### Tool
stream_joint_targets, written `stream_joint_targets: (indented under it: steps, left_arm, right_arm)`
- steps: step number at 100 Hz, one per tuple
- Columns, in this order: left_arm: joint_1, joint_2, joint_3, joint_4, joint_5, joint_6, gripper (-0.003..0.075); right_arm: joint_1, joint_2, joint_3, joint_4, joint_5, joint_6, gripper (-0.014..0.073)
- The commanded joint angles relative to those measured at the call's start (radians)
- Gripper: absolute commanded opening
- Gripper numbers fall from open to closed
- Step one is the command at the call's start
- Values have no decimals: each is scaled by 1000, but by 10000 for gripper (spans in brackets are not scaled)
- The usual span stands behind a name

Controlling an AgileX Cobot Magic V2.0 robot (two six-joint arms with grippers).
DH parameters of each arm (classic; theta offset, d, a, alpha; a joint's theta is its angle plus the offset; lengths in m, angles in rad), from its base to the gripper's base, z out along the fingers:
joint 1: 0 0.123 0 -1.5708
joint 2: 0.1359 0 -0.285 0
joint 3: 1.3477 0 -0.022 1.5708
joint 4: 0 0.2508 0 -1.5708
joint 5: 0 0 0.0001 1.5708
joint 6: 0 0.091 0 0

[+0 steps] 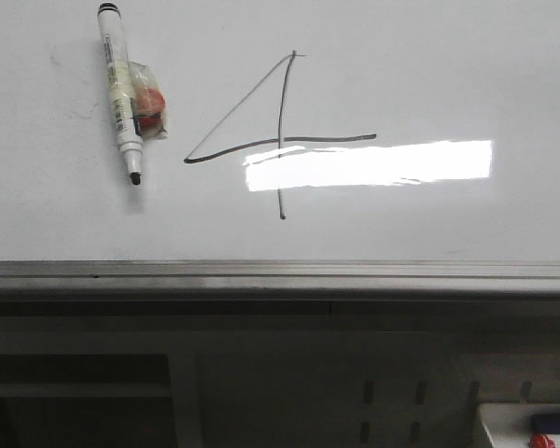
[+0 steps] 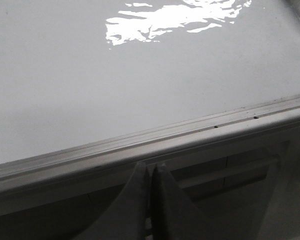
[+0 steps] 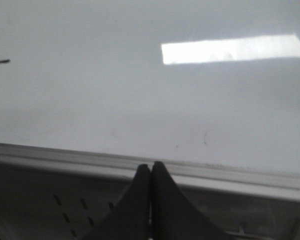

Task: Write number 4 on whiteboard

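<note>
A thin black number 4 [image 1: 281,140] is drawn near the middle of the whiteboard [image 1: 448,56] in the front view. Its crossbar end [image 3: 0,62] shows at the edge of the right wrist view. A white marker [image 1: 119,89] with its black tip bare lies on the board, left of the 4, with a clear wrap and something red [image 1: 147,110] beside it. Neither arm appears in the front view. My left gripper [image 2: 151,166] is shut and empty, just off the board's grey rail [image 2: 190,135]. The right gripper [image 3: 151,166] is shut too, holding nothing, at the rail [image 3: 230,175].
A bright rectangular glare [image 1: 369,163] lies over the lower part of the 4. Below the rail [image 1: 280,275] is a dark grey slotted panel [image 1: 392,401]. A white tray [image 1: 532,429] with blue and red items sits at the bottom right corner.
</note>
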Motion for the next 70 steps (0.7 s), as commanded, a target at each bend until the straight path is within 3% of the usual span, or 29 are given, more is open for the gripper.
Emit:
stream_joint_targets:
  steps: [1, 70]
  left_arm:
    - [4, 13, 32, -5, -72, -9, -20]
    - [4, 13, 32, -5, -72, -9, -20]
  right_arm:
    - [-8, -19, 24, -27, 32, 20, -64]
    - [-8, -19, 24, -27, 41, 18, -64]
